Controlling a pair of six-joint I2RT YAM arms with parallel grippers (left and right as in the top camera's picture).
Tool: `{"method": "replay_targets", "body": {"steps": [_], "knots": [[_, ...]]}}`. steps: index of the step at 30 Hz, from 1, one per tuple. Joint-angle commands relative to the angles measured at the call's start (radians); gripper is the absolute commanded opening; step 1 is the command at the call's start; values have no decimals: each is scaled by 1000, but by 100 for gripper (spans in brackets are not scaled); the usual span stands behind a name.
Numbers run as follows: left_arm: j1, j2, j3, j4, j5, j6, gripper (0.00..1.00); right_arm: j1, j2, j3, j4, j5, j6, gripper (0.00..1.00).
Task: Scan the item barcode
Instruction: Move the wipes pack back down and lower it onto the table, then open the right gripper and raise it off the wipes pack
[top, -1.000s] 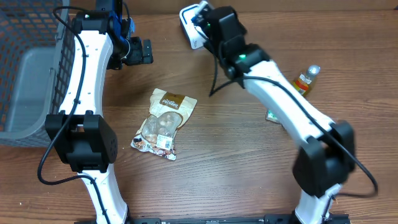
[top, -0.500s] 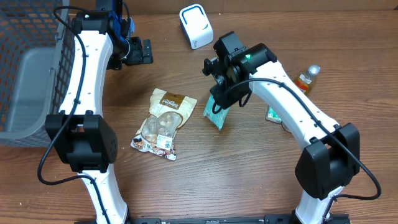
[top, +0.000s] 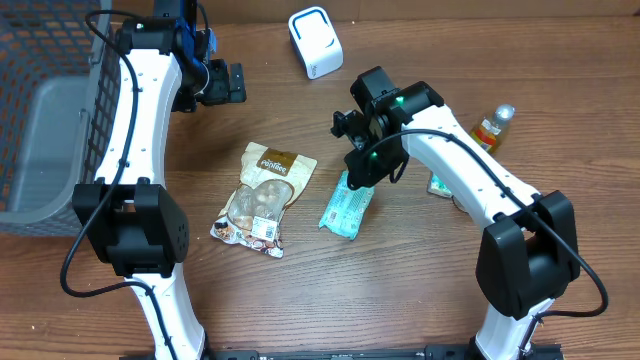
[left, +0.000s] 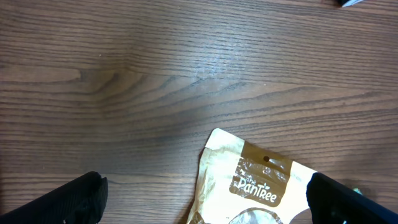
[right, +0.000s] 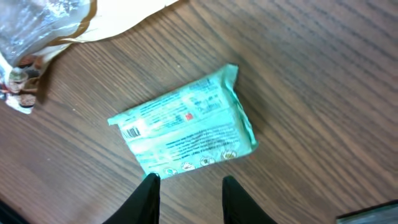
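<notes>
The item, a teal packet (top: 346, 207), lies flat on the wood table just right of a brown-and-cream snack pouch (top: 262, 195). In the right wrist view the packet (right: 183, 127) shows its printed face with a small barcode (right: 132, 132) at its left end. My right gripper (top: 364, 165) (right: 190, 179) hovers over the packet's far edge, its jaws apart and holding nothing. The white scanner (top: 315, 42) stands at the back of the table. My left gripper (top: 232, 83) (left: 204, 179) hangs wide open above the pouch's top edge (left: 255, 183).
A dark mesh basket (top: 50, 110) with a grey bin inside fills the left side. A small bottle (top: 492, 125) lies at the right, with another teal item (top: 438, 184) partly hidden under the right arm.
My right arm came away from the scanner with the teal packet, lowered it beside the pouch and let go; the packet now lies flat. The left arm has not moved.
</notes>
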Motion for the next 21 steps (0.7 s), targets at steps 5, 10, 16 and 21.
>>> {"method": "replay_targets", "body": {"steps": [5,10,16,21], "knots": [[0,7,-3,0,-6,7,100,-11,1,-6,82,20,125,35],[0,7,-3,0,-6,7,100,-1,1,-7,131,-39,447,23],[0,7,-3,0,-6,7,100,45,1,-34,177,-39,805,4],[0,7,-3,0,-6,7,100,128,1,-121,301,-39,896,4]]}}
